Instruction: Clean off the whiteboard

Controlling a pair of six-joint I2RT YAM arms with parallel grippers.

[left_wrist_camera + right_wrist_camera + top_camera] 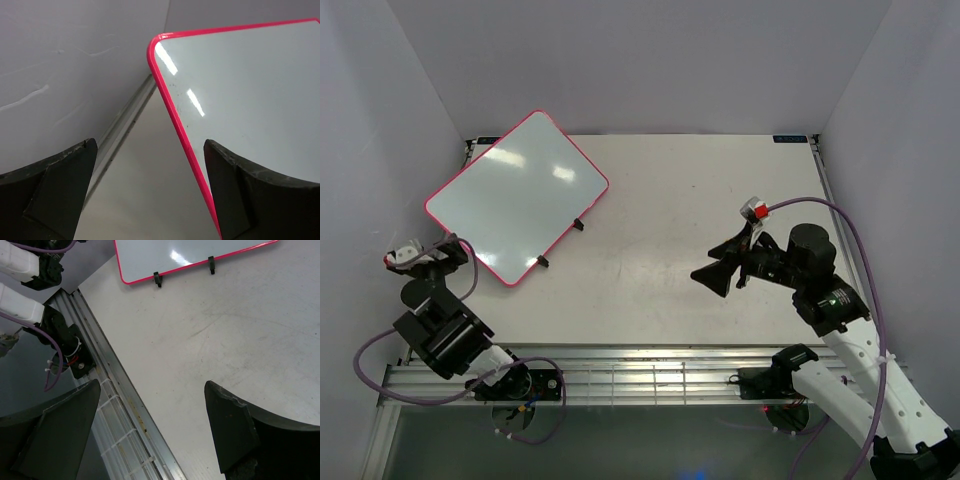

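Nearest me, past the rail at the table's front edge, both arms are held up with nothing in them. The left gripper has its jaws spread wide and empty. It sits at the left side of the table, just beside the whiteboard's near left corner, and in its wrist view one finger lies over the board's edge while the other is off it, toward the wall. I cannot tell whether it touches the board. The right gripper is released as well, fingers apart and gripping nothing. It hovers over bare tabletop right of centre, well apart from the board.

Farther out, the whiteboard lies in the far left part of the table, turned at an angle, its two black stand legs poking out along the edge that faces the middle. From above, its white face shows only glare from the lights and no writing that I can make out. In the left wrist view I see a few faint specks close to the pink frame, too small to call ink or dust.

I judge the wiping to be essentially done. At most, a closer check of that corner is left. I see no eraser in either gripper.
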